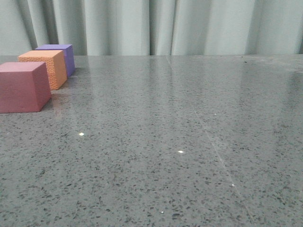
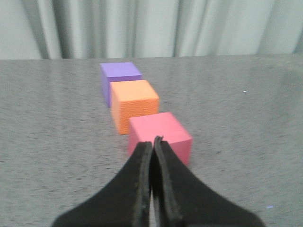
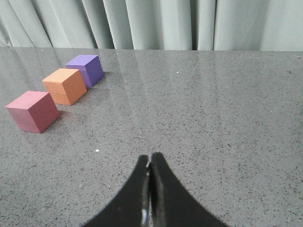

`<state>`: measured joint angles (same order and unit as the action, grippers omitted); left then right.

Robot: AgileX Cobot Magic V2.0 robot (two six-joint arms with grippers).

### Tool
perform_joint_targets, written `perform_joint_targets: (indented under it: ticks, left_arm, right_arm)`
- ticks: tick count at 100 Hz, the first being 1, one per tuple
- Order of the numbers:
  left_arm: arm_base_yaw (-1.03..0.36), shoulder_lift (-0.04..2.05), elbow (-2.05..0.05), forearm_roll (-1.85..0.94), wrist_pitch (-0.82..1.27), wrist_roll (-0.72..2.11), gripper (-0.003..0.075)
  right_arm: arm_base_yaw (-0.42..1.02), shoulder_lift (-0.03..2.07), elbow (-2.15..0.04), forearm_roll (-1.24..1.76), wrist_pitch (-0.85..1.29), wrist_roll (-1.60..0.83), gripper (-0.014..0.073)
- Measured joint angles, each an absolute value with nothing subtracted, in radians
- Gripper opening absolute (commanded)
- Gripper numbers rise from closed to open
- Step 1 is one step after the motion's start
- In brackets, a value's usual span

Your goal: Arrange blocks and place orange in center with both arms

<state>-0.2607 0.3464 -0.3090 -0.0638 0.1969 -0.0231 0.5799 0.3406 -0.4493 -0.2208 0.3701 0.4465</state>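
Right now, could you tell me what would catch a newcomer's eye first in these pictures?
Three matte foam cubes in a row at the speckled grey table's far left: pink cube nearest, orange cube in the middle, purple cube farthest. Both black pincers, left and right, are shut and empty.

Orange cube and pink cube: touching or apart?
Can't tell. The right wrist, front and left wrist views all overlap the orange cube and the pink cube, so none settles it.
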Motion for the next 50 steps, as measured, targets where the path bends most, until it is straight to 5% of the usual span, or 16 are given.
perform_joint_targets:
  ticks: [50]
  left_arm:
    - [-0.001,0.091,-0.043,-0.110,0.055,0.136,-0.0019]
  right_arm:
    - [0.580,0.341,-0.449,-0.221,0.370,0.447,-0.0120]
